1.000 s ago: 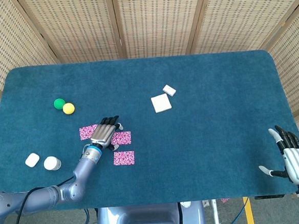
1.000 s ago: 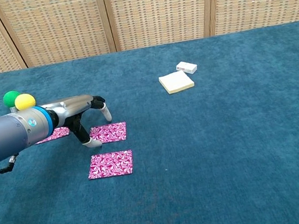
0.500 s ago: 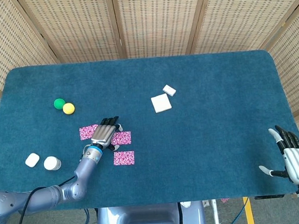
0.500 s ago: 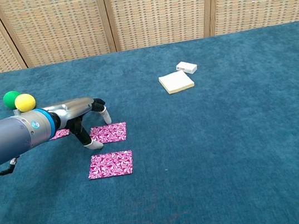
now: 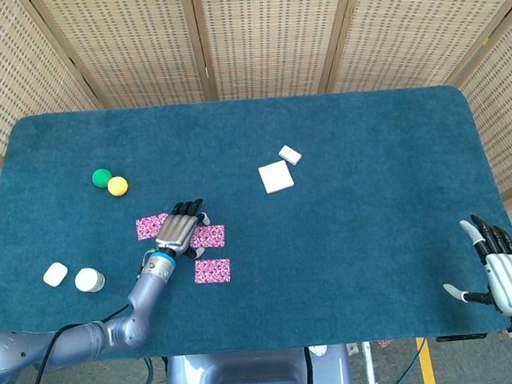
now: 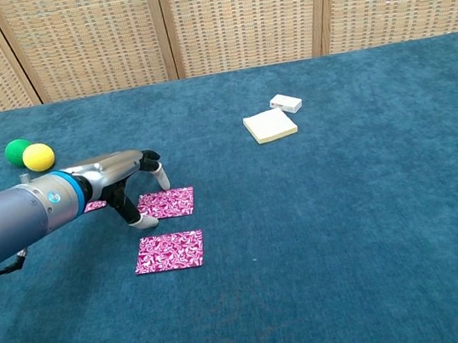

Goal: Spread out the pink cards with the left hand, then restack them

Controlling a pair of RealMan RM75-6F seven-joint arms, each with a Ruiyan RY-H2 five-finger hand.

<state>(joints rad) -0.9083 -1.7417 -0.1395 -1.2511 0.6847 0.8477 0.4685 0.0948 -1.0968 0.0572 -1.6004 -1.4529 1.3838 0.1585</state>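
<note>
My left hand (image 6: 127,180) has its fingers (image 6: 144,222) apart and bent down, the tips at the left edge of the middle card (image 6: 166,203); it holds nothing. The three pink cards lie separated: one (image 5: 150,227) left of the hand, one (image 6: 169,252) nearer to me. I judge the spreading done. Next I must slide them together. The right hand (image 5: 506,275) rests open, far away.

**Camera placement**

Head view looks steeply down from above the near edge, taking in the whole table (image 5: 349,265). Chest view sits low and nearer, facing the back screens (image 6: 240,14). Both share the cards (image 5: 211,271) (image 6: 169,252).
</note>
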